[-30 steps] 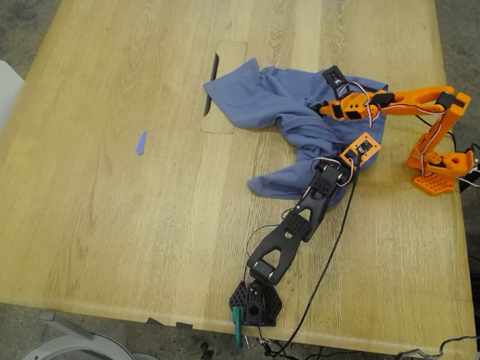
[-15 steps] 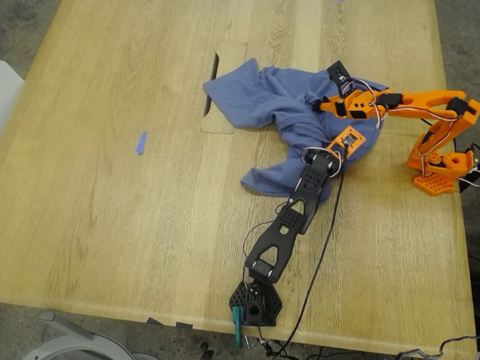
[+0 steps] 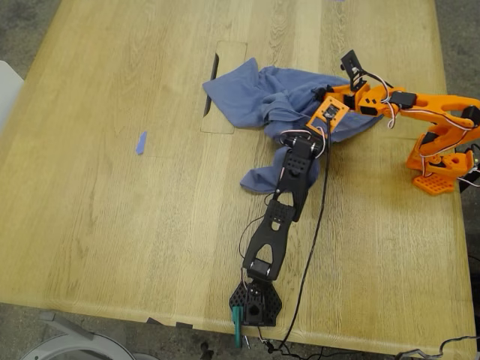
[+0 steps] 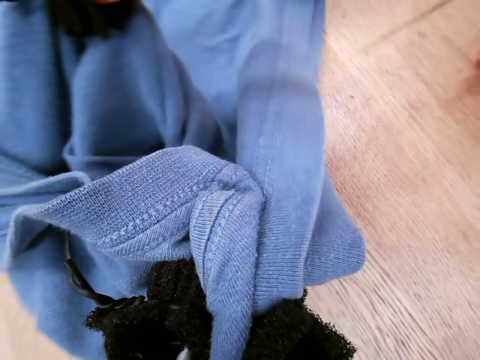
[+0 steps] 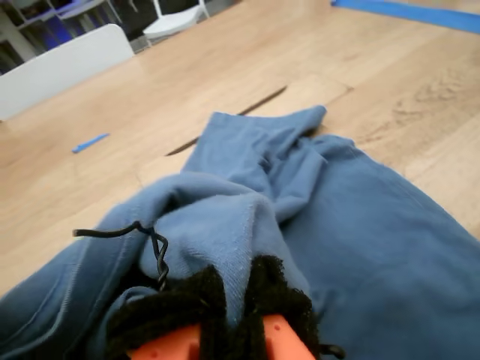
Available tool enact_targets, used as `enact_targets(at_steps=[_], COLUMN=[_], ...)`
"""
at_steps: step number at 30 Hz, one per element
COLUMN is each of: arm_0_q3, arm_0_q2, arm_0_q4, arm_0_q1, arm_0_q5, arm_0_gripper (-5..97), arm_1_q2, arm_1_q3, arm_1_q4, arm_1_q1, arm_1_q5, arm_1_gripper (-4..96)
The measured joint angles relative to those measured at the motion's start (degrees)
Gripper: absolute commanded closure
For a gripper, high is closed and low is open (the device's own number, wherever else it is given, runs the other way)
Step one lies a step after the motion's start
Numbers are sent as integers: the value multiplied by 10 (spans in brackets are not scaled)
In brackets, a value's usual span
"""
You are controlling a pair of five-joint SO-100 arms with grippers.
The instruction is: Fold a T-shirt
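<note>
The slate-blue T-shirt [image 3: 251,97] lies crumpled on the wooden table, right of the middle in the exterior view. Its print is hidden. My first gripper [image 3: 328,114], on the black arm, is shut on a bunched hem of the T-shirt [image 4: 277,112]; the black pads [image 4: 292,330] pinch the fold. My second gripper [image 3: 325,94], on the orange arm, is shut on another fold of the T-shirt [image 5: 360,225] between black pads [image 5: 274,289]. The two grippers are close together over the shirt's right part in the exterior view.
A rectangular hatch with a dark slot [image 3: 223,86] lies under the shirt's left edge in the exterior view. A small blue tape scrap [image 3: 140,142] lies further left. The orange base [image 3: 439,169] and black base [image 3: 255,304] stand near the table's edges. A black cable [image 3: 311,232] trails beside the black arm.
My first gripper has moved up and to the exterior view's left, dragging the shirt's lower right part inward. My second gripper has shifted slightly up and right. The shirt is more bunched.
</note>
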State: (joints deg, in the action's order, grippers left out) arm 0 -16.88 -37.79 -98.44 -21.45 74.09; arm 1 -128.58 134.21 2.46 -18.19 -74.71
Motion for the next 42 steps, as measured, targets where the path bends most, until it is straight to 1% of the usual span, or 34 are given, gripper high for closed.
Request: enact_targets(at_steps=[4,12,20,27,34,42], arm_0_q3=[0,0,0,0,0,0], arm_0_q2=[-34,-72,-146,-210,-258,-316], arm_0_q4=[-23,-26,-40,-45,-45,-33], arm_0_q1=[0,0,0,28,41,62], arm_0_q5=[0,0,0,0,0,0], arm_0_gripper=[918,918,918,918,918,918], arm_1_q2=[-33,-76,-94,-94,-55,18], arm_1_q3=[0,0,-18,-62,-143,-279], arm_1_q4=[7,8,8,-17,-52,-55], arm_1_q1=[14,25,31,43,59,96], arm_1_q5=[-5,-9,-15,-19,-22,-36], arm_1_gripper=[905,904,903,903,903,905])
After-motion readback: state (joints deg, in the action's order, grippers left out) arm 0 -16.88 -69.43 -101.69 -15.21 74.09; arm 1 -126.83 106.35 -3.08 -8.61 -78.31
